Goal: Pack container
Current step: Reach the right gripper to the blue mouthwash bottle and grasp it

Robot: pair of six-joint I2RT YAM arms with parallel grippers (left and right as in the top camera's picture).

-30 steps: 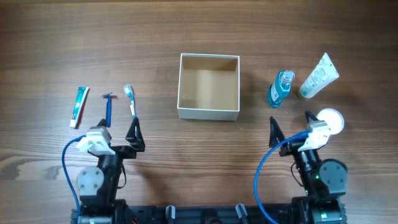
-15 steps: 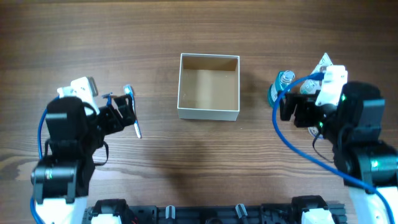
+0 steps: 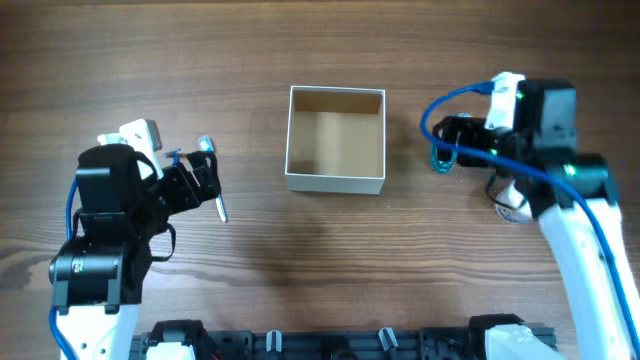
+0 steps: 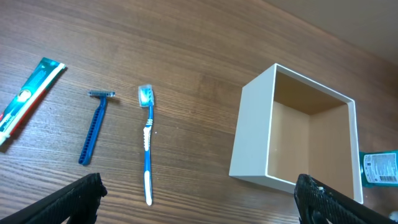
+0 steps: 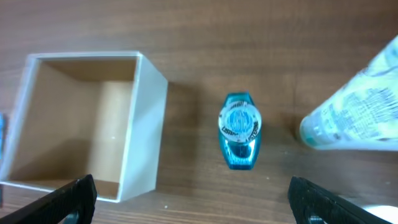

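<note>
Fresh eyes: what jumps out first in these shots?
The empty white-walled container sits dead centre. To its right, the open right hand hovers over a blue bottle, beside a white tube. To its left, the open left hand looks down on a toothbrush, razor and toothpaste lying in a row.

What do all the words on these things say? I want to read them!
No text is clear enough to quote.
On the toothpaste tube: printing, too small to read.
On the blue bottle: round writing on its cap, too blurred to read.
On the white tube: lines of small print, too blurred to read.
On the container: no writing shows.
</note>
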